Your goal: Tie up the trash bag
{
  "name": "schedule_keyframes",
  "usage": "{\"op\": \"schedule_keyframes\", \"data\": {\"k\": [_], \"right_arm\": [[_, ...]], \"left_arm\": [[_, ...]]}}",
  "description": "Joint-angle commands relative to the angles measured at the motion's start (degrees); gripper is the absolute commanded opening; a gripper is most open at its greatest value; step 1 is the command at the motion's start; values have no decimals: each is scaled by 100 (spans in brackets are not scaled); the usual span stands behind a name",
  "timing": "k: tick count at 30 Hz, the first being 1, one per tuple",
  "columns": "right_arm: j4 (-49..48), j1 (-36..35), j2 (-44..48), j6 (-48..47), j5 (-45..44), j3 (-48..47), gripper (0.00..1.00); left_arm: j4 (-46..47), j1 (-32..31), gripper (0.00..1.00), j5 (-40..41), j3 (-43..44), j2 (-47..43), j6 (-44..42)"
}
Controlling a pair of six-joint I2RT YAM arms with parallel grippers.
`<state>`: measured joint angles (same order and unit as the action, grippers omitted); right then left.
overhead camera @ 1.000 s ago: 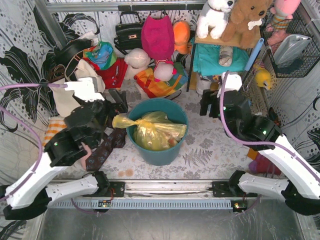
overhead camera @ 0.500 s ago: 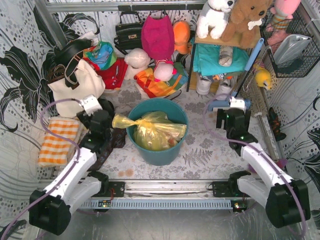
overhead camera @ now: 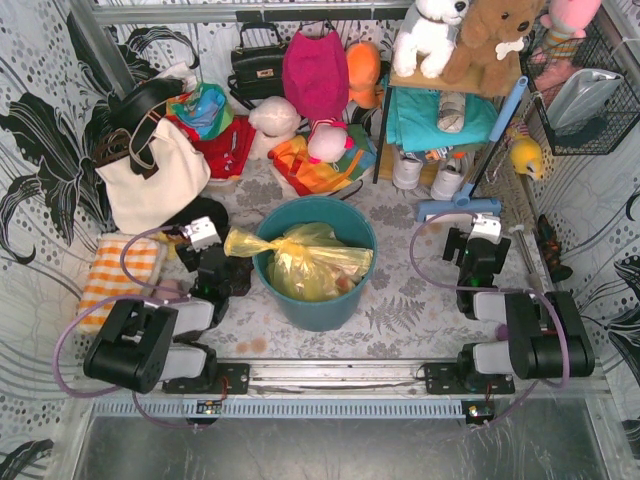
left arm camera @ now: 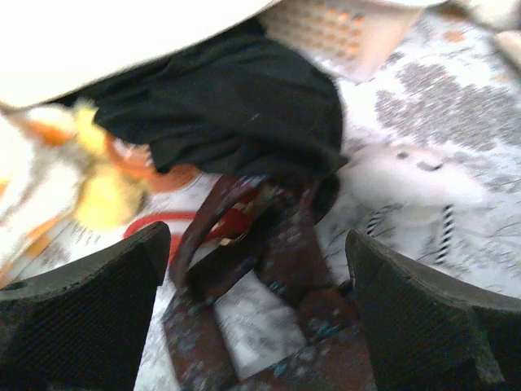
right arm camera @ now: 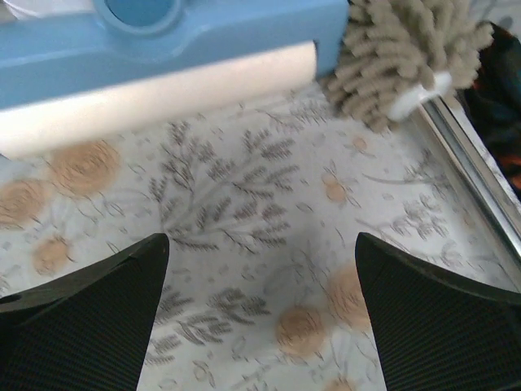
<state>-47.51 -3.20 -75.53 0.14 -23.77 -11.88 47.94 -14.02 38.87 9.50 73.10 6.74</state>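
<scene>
Both arms sit folded low at the near edge of the floral-covered counter (overhead camera: 400,290) as I watch from the remote station. The trash bag (overhead camera: 310,262) rests inside the teal bin (overhead camera: 322,312) at the middle of the counter. Its yellow plastic is gathered to a twisted tail that pokes over the bin's left rim, which I read as a knot already made.

The left gripper (left arm camera: 256,244) stands released, jaws wide with nothing between them. It hangs over a brown patterned strap (left arm camera: 269,269) and a heap of dark cloth (left arm camera: 236,106), just left of the bin and below the cream tote bag (overhead camera: 150,180).

The right gripper (right arm camera: 260,244) is likewise spread and empty. It points at bare counter near a blue-handled cleaning tool (right arm camera: 163,49) and a separate shaggy beige mop head (right arm camera: 407,57), well apart from the bin.

Neither gripper touches the bag. My judgement is that the arms are tucked aside so that the bin is left clear, with the tying done or nearly so. From above I cannot tell how tight the knot is.
</scene>
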Motion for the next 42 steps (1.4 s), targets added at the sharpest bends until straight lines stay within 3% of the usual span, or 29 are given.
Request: {"op": "schedule_keyframes", "data": {"k": [1, 2, 5, 8, 15, 18, 19, 21, 42], "right_arm": [[-1789, 82, -600, -52, 837, -106, 97], [-1912, 83, -800, -67, 902, -113, 97], [-1972, 89, -906, -155, 1170, -114, 97], [-3125, 85, -1328, -337, 1331, 237, 97], [-2831, 83, -1278, -306, 1349, 117, 97], [-2790, 83, -1273, -274, 1351, 110, 97], [-2776, 83, -1268, -266, 1353, 105, 97], [-2767, 83, -1272, -265, 1351, 105, 97], [-2799, 83, -1275, -269, 1353, 110, 97]], "left_arm": [[1780, 101, 98, -796, 348, 595, -395], [2058, 117, 98, -955, 353, 857, -554], [1671, 294, 98, -1267, 439, 781, -306], [1737, 354, 98, -1469, 394, 785, -308], [1519, 655, 98, -2349, 507, 868, -281], [2232, 756, 98, -2946, 121, 1023, -410], [2756, 760, 98, -2938, -12, 1153, -474], [2391, 780, 98, -2985, 111, 1060, -391], [2223, 848, 98, -2733, 235, 1114, -220]]}}
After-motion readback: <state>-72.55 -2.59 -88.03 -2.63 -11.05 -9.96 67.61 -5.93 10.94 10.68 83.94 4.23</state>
